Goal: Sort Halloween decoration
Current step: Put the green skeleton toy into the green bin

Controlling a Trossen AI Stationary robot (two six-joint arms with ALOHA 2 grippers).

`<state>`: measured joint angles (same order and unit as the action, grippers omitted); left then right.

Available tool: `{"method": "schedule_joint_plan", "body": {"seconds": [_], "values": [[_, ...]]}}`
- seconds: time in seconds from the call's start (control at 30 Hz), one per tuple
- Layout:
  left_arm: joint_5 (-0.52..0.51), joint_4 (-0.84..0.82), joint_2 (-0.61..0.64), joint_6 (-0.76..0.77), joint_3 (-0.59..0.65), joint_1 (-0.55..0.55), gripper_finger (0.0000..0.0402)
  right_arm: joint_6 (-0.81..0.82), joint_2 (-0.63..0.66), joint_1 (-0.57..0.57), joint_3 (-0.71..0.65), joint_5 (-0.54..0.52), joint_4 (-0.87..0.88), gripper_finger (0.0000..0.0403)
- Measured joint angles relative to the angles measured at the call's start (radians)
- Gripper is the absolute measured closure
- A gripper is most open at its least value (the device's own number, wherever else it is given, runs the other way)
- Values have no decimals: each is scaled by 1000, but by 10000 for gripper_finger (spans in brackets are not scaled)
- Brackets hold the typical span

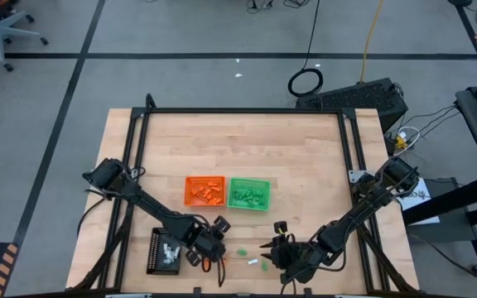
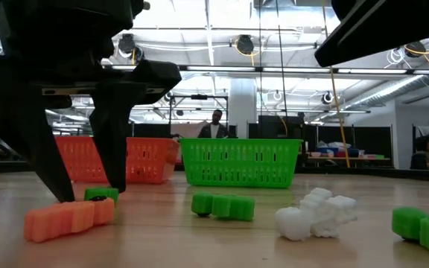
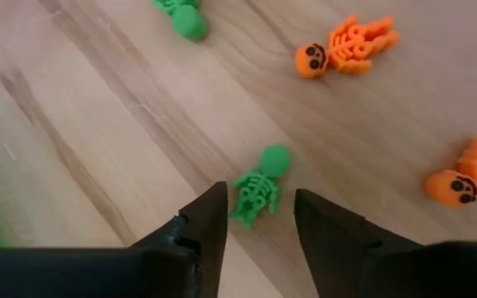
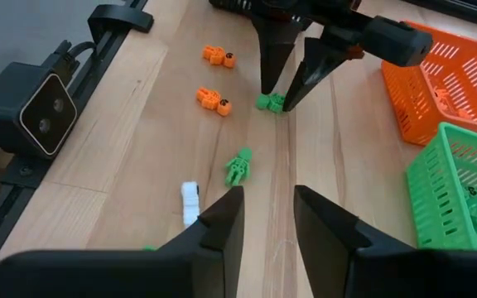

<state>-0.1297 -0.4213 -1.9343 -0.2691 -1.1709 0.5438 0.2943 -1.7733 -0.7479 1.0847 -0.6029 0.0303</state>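
1. From overhead I can't make out the loose trinkets (image 1: 253,261) near the table's front edge; they read as specks, shapes unclear.
2. My left wrist camera crops a green figure (image 3: 185,18) at the frame edge, and an orange skeleton (image 3: 468,174) runs off the side.
3. At table height a green piece (image 2: 425,229) is cut off by the border.
4. The contents of the black tray (image 1: 166,252) are too small for me to identify.
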Motion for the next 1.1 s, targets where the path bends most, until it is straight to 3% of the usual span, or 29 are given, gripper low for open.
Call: {"method": "schedule_joint_plan", "body": {"seconds": [0.4, 0.67, 0.97, 1.1], "values": [[3, -9, -2, 11, 2, 1, 390, 19, 0, 0, 0, -2, -4, 312], [-44, -13, 2, 77, -5, 15, 386, 48, 0, 0, 0, -17, -4, 312], [-282, -63, 123, 179, -21, 61, 385, 53, 0, 1, 0, -61, -4, 312], [-429, -76, 194, 127, -22, 83, 385, 53, 0, 1, 0, -81, -5, 312]]}}
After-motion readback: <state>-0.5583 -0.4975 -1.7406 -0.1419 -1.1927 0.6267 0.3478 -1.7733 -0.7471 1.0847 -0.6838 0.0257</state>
